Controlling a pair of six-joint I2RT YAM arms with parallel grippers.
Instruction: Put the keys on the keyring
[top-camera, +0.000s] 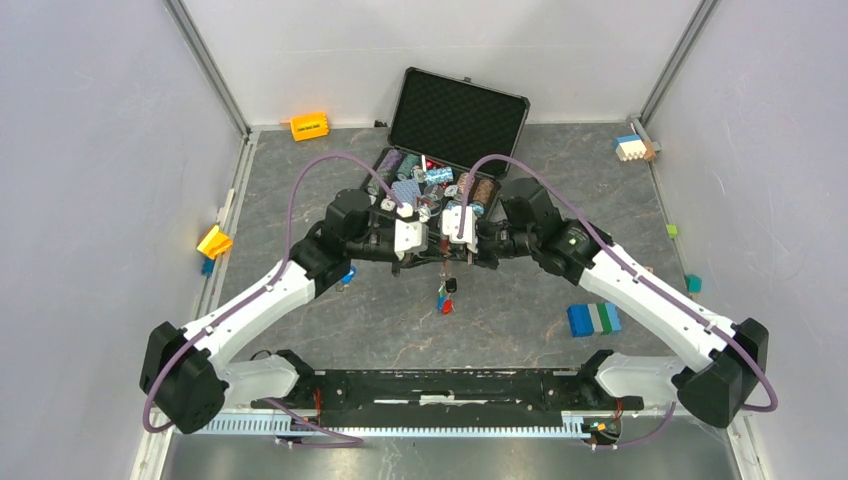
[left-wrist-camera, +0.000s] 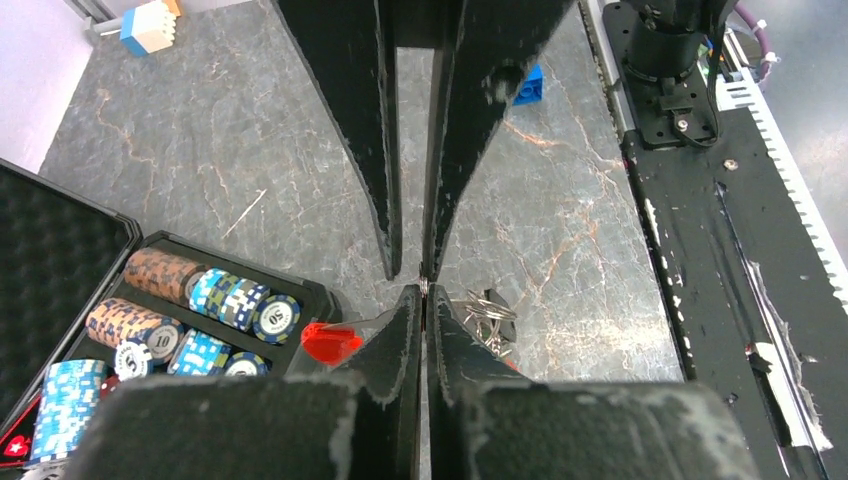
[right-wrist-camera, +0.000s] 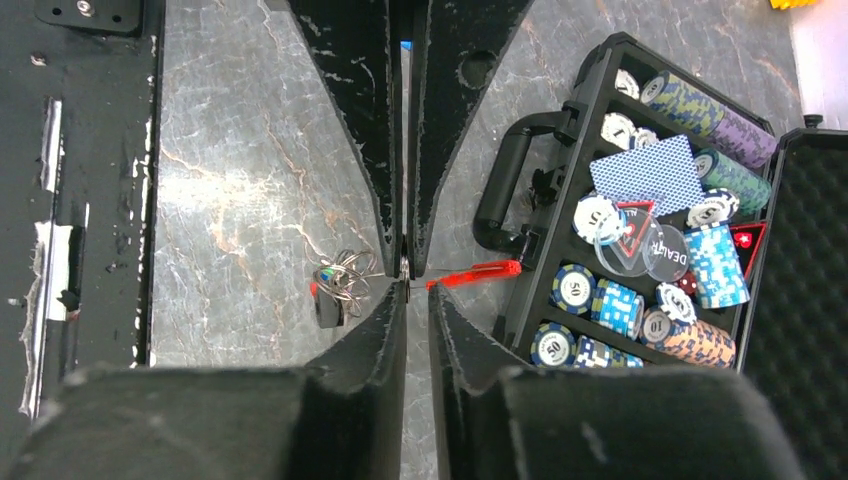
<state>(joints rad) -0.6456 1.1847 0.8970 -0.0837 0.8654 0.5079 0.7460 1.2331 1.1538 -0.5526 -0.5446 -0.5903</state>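
Note:
Above the middle of the table my two grippers meet tip to tip. The left gripper is shut on the thin metal ring of the keyring, whose red fob sticks out sideways towards the case. In the right wrist view the fob lies right of the tips. My right gripper stands slightly open, a narrow gap between its fingers, right at the ring. The keys, a bunch with small rings and coloured caps, hang beneath the tips.
An open black case of poker chips and cards stands just behind the grippers. Toy blocks lie around: orange, yellow, blue-green-white, a small blue one. The black base rail runs along the near edge.

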